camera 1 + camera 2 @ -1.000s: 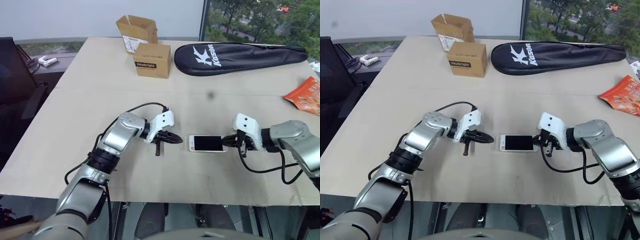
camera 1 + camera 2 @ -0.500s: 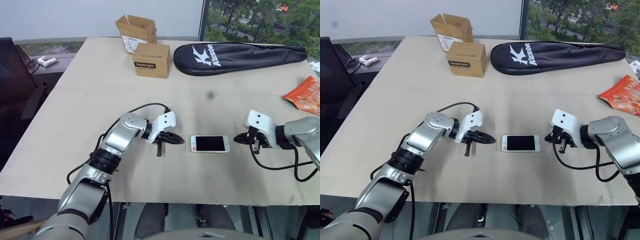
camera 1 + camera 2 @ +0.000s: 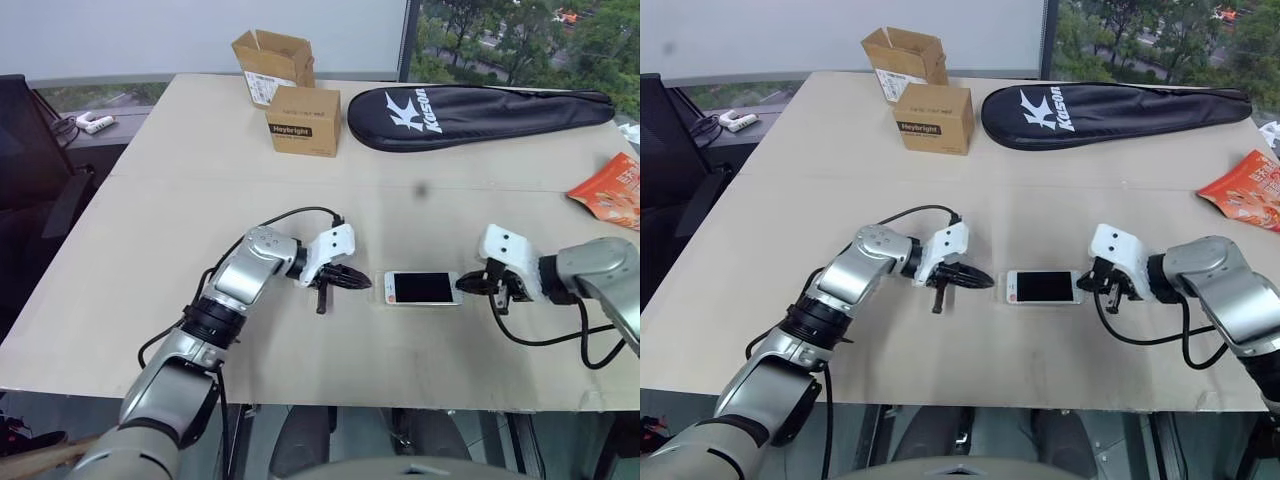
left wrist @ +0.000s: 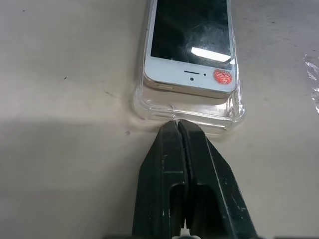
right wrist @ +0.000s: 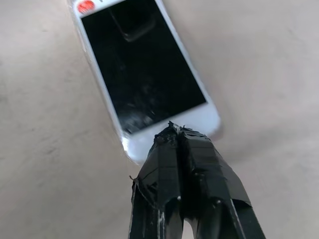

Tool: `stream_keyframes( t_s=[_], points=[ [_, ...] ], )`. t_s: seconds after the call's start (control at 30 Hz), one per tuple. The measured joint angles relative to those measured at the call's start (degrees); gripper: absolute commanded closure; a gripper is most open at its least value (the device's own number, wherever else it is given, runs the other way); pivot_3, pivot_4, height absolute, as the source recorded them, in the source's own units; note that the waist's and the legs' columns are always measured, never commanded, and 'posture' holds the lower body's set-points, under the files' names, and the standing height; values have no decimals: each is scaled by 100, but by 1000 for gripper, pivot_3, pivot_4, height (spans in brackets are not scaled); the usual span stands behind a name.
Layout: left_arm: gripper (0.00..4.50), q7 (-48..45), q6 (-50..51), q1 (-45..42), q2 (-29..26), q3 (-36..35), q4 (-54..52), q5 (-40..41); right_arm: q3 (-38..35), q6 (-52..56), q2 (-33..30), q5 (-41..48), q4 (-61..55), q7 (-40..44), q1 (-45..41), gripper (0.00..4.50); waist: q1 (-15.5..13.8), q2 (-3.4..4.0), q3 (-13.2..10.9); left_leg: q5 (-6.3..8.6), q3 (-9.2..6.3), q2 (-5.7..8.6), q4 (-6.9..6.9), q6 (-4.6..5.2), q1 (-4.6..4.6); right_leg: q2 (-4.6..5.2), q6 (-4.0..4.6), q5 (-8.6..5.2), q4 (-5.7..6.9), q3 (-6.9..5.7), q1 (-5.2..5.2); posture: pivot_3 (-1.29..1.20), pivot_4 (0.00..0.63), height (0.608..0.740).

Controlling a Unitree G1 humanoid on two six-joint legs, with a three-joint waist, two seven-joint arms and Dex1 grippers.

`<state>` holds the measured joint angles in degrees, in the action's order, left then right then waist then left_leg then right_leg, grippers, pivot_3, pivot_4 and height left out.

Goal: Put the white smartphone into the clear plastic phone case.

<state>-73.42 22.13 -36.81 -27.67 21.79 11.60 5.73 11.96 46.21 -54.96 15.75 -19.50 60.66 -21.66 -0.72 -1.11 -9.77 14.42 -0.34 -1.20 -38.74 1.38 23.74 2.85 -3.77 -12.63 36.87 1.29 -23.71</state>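
The white smartphone (image 3: pixel 422 288) lies screen up near the table's front middle, its black screen and white bezel close up in the right wrist view (image 5: pixel 144 69). It rests on the clear plastic phone case (image 4: pixel 230 113), whose glossy rim sticks out past the phone's left end; that end looks slightly raised above the case wall. My left gripper (image 3: pixel 366 284) is shut, its tip (image 4: pixel 177 124) touching the case's left end. My right gripper (image 3: pixel 1083 285) is shut too, its tip (image 5: pixel 174 128) pressed on the phone's right end. Neither holds anything.
Two cardboard boxes (image 3: pixel 303 120) stand at the back of the beige table (image 3: pixel 180 220), with a black racket bag (image 3: pixel 480 112) to their right. An orange-red snack packet (image 3: pixel 612 190) lies at the right edge. The table's front edge runs below both grippers.
The right gripper drew away to the right half a second ago, then came back against the phone's right end. The phone sits slightly further right. The left gripper barely moved.
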Motion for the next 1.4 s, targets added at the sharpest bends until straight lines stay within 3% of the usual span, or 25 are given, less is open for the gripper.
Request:
stream_keyframes(
  t_s=[0.3, 0.9, 1.4],
  points=[
    [4500, 44, 1, 0, 39, 21, 0, -3, 63, 73, 136, 25, -58, -57, -21, 4414, -9, 0, 0, 0, 0, 1, 0, 0, 0, 1, 0, 0, 0, 0, 1, 0, 150, 740],
    [4500, 79, -18, 0, 90, 75, -12, 0, -107, -96, -285, -52, 347, 3, 36, 4414, -5, 0, 0, 0, 1, 0, 0, 0, 0, 0, 0, 0, 0, 0, 0, 0, 150, 740],
    [4500, 121, -63, -1, 116, 77, -8, -15, 290, 120, 64, -210, 54, -102, -127, 4414, 4, 0, 0, 0, 0, 0, 0, 0, -1, 0, 0, 0, 0, 0, 1, 0, 150, 740]
  ],
)
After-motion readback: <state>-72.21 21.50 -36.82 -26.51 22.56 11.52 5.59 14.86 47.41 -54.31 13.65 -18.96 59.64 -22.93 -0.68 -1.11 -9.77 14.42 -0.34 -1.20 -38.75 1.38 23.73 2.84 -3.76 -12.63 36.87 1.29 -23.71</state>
